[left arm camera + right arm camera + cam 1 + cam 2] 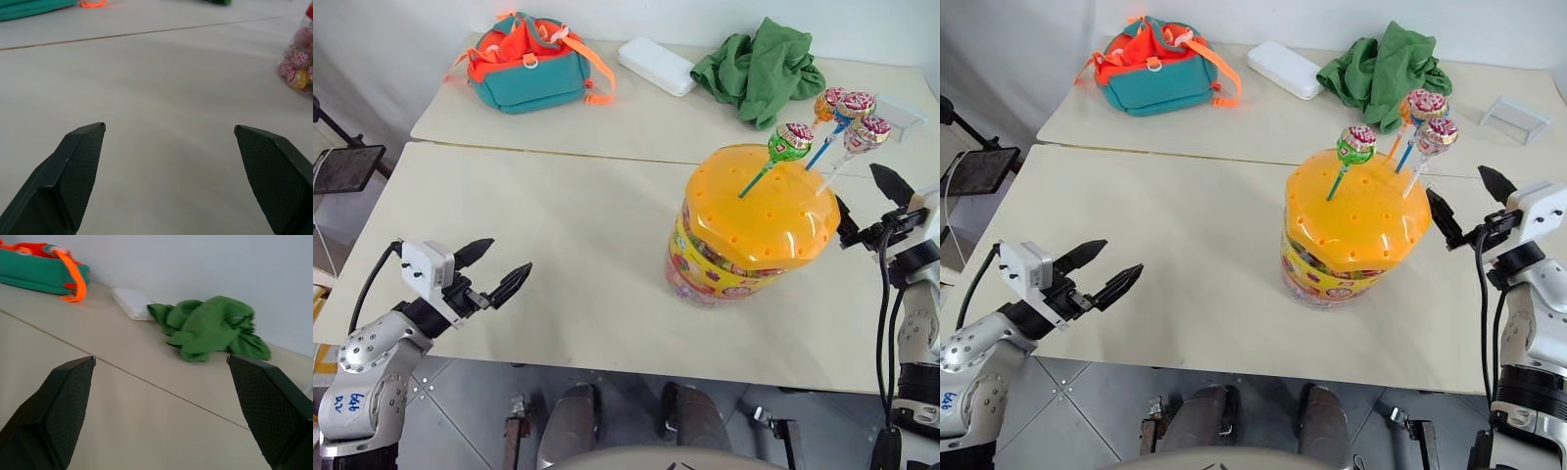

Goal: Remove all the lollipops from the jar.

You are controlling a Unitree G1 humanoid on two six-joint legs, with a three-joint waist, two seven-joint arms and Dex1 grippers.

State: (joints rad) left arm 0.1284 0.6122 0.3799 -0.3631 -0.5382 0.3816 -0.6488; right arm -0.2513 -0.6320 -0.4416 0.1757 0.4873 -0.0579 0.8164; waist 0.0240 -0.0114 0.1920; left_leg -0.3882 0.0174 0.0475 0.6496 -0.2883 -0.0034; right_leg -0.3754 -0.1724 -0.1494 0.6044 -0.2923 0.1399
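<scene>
The right gripper (1469, 203) has its jaws spread wide and holds nothing; it hangs just beside the jar (750, 235), on the jar's right, level with the domed orange lid (764, 206) and a little below the candy heads. The left gripper (493, 268) also has its jaws spread and empty, hovering low over the near left part of the surface (558, 235), well apart from the jar.

Judging by how things stand, the task has not begun to show any result: all four lollipops are in place, their sticks pushed into holes in the lid. The green-wrapped lollipop (791, 141) stands nearest the middle of the lid, on a green stick. Behind it and to the right cluster three with differently coloured wrappers: one on an orange stick (828, 103), one on a blue stick (855, 105), one on a white stick (867, 134). No lollipop lies on the surface, so all four are left to pull out.

The jar itself is a clear tub with a yellow cartoon label, standing upright on the right half of the surface; through its wall, in the left wrist view, more wrapped candies (297, 68) show inside.

On the far surface lie a teal-and-orange backpack (529, 64), a flat white case (656, 66), a crumpled green cloth (759, 69) and a small clear tray (1520, 118).
</scene>
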